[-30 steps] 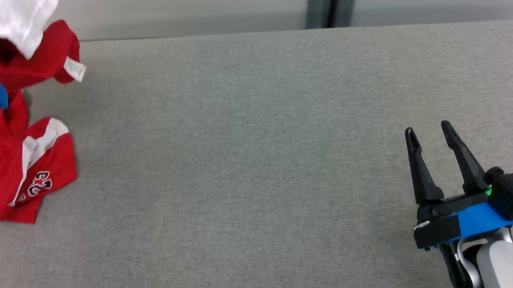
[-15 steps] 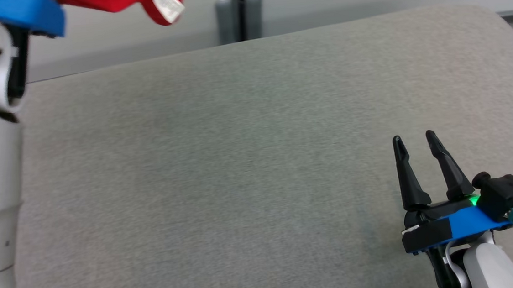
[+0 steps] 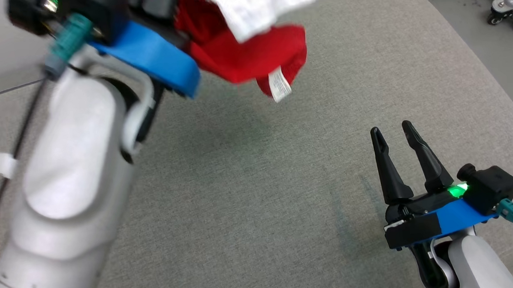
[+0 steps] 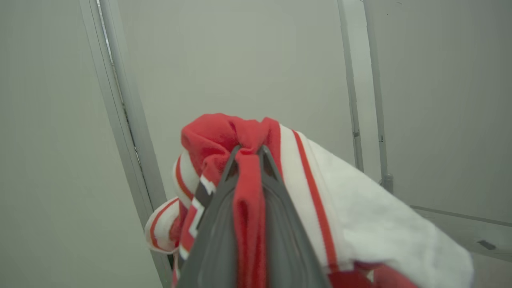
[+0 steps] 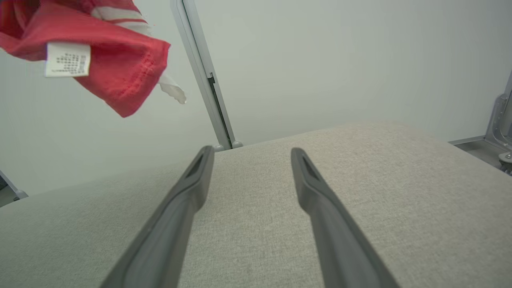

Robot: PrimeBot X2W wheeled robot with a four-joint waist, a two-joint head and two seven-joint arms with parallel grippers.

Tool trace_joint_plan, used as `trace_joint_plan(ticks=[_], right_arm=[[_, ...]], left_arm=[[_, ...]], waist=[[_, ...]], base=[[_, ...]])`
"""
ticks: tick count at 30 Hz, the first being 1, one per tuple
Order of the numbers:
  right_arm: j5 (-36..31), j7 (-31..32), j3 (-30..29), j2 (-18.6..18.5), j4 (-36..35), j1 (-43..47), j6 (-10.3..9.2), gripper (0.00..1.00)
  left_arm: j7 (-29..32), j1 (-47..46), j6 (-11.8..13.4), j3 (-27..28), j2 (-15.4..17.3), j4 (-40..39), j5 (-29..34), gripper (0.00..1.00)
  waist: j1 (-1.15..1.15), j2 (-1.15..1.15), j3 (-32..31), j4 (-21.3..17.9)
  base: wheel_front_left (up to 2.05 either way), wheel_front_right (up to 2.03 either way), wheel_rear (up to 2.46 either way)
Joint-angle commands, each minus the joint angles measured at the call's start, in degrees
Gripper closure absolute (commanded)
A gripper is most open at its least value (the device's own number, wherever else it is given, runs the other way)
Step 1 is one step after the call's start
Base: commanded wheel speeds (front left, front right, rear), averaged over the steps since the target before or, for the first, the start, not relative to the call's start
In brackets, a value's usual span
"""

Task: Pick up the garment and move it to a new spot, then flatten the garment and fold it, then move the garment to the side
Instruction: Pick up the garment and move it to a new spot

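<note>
Carrying is the step in hand, judging by the head view: the red and white garment [image 3: 249, 57] hangs bunched in the air from the raised left arm [image 3: 71, 177], its white care label [image 3: 279, 85] dangling clear above the grey padded surface [image 3: 262, 217]. A second ago part of the cloth lay on that surface at the picture's left edge. Now none of it touches, although the whole scene has swung as well, so the head has turned along with the arm. The right gripper [image 3: 390, 129] rests low at the right, well apart from the cloth, with its fingers spread and nothing between them, just as it was a second ago. In the left wrist view, the left gripper [image 4: 248, 154] is clamped together on a red fold, which runs up between the two fingers, while striped and white fabric spills over both sides against a plain wall. In the right wrist view, the right arm's own fingers stand wide over the bare padding, and a red hem with the label floats at the upper left. The pick-up therefore looks done and the move to a new spot is under way; setting the cloth down, flattening, folding and shifting it aside all remain.
</note>
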Motion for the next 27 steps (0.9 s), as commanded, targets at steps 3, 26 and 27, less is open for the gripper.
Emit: trace_joint_plan(ticks=[3,26,27], right_arm=[[0.40,-0.30,0.24,-0.23,-0.55,-0.69,0.13,0.00],[-2.02,-0.27,-1.60,-0.23,-0.05,0.02,0.13,0.00],[-2.10,-0.27,-1.89,-0.23,0.02,0.21,0.13,0.00]], left_arm=[[-1.65,4.89,-0.01,-2.11,-1.54,2.91,-0.69,1.00],[-13.27,18.73,2.00,-8.87,-9.77,22.58,-2.90,0.00],[-13.33,18.89,2.48,-8.34,-9.86,21.90,-2.91,0.00]], waist=[[0.00,0.00,0.66,-0.31],[0.00,0.00,-0.48,4.90],[0.00,0.00,-0.81,5.34]], base=[[0.00,0.00,0.00],[0.00,0.00,0.00],[0.00,0.00,0.00]])
